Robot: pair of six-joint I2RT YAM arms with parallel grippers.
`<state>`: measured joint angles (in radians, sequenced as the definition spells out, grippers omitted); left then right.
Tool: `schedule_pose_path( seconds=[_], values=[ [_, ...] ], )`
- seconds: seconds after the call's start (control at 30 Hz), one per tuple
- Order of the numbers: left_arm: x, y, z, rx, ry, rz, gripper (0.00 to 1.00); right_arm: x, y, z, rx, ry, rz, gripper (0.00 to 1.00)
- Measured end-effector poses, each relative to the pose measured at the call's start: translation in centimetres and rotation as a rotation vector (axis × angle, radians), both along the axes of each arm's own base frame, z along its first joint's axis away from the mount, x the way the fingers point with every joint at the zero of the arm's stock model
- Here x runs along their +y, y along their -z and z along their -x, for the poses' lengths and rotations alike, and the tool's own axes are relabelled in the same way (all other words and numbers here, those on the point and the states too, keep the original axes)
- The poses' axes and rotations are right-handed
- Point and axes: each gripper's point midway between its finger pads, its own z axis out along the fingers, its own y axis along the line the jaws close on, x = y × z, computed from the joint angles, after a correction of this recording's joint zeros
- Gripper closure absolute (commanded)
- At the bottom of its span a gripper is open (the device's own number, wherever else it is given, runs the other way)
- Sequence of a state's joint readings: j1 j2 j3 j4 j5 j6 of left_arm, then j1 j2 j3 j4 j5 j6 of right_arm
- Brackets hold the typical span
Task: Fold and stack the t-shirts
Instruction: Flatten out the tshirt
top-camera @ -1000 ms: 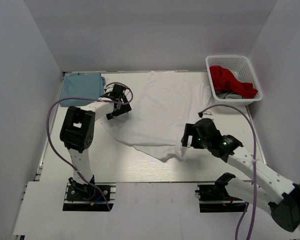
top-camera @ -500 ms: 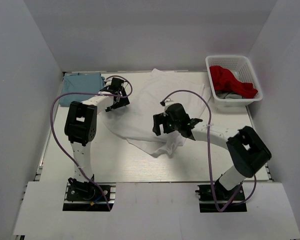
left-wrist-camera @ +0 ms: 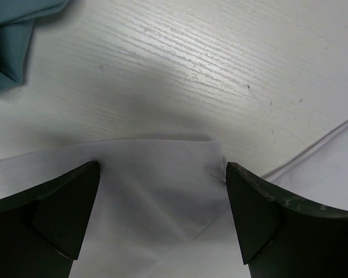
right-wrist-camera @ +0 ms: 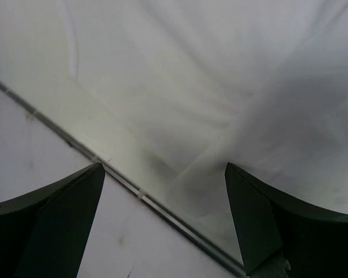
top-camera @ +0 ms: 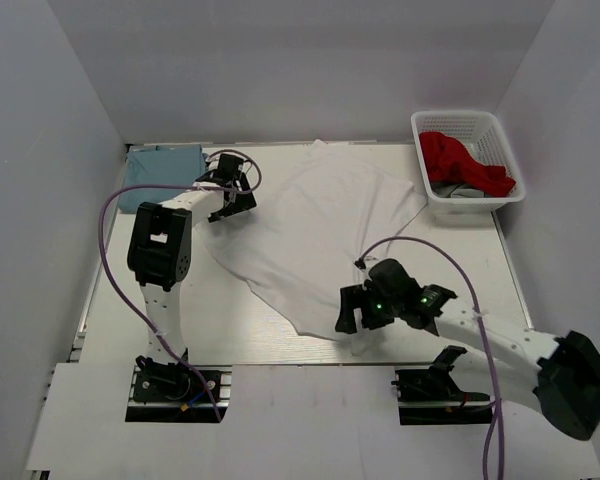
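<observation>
The white t-shirt (top-camera: pixel 315 225) lies spread across the middle of the table, its lower hem near the front edge. The light blue t-shirt (top-camera: pixel 162 172) lies folded at the back left; its corner shows in the left wrist view (left-wrist-camera: pixel 6 49). My left gripper (top-camera: pixel 230 205) is open over the white shirt's left corner (left-wrist-camera: pixel 156 197), with the fabric flat between its fingers (left-wrist-camera: pixel 162 174). My right gripper (top-camera: pixel 355 322) is open over the shirt's near hem (right-wrist-camera: pixel 220 87) at the table's front edge, its jaws (right-wrist-camera: pixel 165 171) wide apart with fabric below.
A white basket (top-camera: pixel 467 120) at the back right holds the red garment (top-camera: pixel 460 160). The enclosure's walls stand close on the left, right and back. The table's front edge strip (right-wrist-camera: pixel 75 147) runs just under the right gripper.
My right gripper has moved from the table's middle down to the front edge, and the white shirt's bunched lower part now lies stretched out flatter. The left gripper has barely moved.
</observation>
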<state>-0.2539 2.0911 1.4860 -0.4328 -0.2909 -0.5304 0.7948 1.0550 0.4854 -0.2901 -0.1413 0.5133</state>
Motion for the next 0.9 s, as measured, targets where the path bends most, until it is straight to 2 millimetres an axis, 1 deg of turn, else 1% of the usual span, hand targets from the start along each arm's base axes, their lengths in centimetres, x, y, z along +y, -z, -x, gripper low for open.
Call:
schedule_pose_path(
  seconds=[0.07,0.1,0.17,0.23,0.33,0.4,0.47,0.53,0.57,0.63,0.7,0.77,0.83,0.9],
  values=[
    [0.2,0.0,-0.3,0.000,-0.002,0.004,0.00,-0.1,-0.6,1.9,0.044,-0.022,-0.040,0.10],
    [0.2,0.0,-0.6,-0.002,0.001,0.004,0.00,0.0,-0.9,2.4,0.057,-0.034,-0.055,0.10],
    [0.0,-0.1,-0.9,-0.002,0.014,0.011,0.00,0.3,-1.2,2.9,0.071,-0.060,-0.067,0.10],
    [-0.2,-0.4,-1.3,-0.003,0.032,0.024,0.00,0.6,-1.7,2.6,0.066,-0.070,-0.058,0.10],
    [-0.7,-0.9,-1.5,0.001,0.065,0.040,0.00,1.6,-3.5,0.2,-0.015,-0.062,-0.052,0.10],
    [-1.0,-1.5,-1.6,-0.005,0.085,0.053,0.00,2.3,-5.1,-2.2,-0.096,-0.022,-0.040,0.10],
    [-1.4,-2.4,-1.5,-0.014,0.104,0.061,0.00,2.9,-6.7,-5.1,-0.178,0.044,-0.021,0.10],
    [-1.8,-3.6,-1.0,-0.033,0.121,0.077,0.00,3.1,-7.6,-7.4,-0.237,0.104,0.000,0.10],
    [-2.2,-4.3,-0.2,-0.038,0.139,0.100,0.00,3.3,-7.9,-8.3,-0.258,0.126,0.004,0.10],
    [-3.2,-5.7,1.6,-0.070,0.182,0.161,0.00,3.9,-7.6,-9.7,-0.270,0.150,0.011,0.10],
    [-4.7,-7.1,3.9,-0.095,0.239,0.241,0.00,4.5,-6.3,-10.3,-0.239,0.144,0.034,0.10],
    [-6.5,-7.7,5.4,-0.116,0.295,0.312,0.00,5.1,-4.6,-10.3,-0.190,0.124,0.063,0.10],
    [-8.4,-7.2,6.4,-0.118,0.347,0.373,0.00,5.4,-2.8,-9.9,-0.143,0.108,0.086,0.10],
    [-10.3,-5.6,7.2,-0.088,0.392,0.424,0.00,5.4,-1.3,-9.3,-0.098,0.104,0.101,0.10]
  ],
)
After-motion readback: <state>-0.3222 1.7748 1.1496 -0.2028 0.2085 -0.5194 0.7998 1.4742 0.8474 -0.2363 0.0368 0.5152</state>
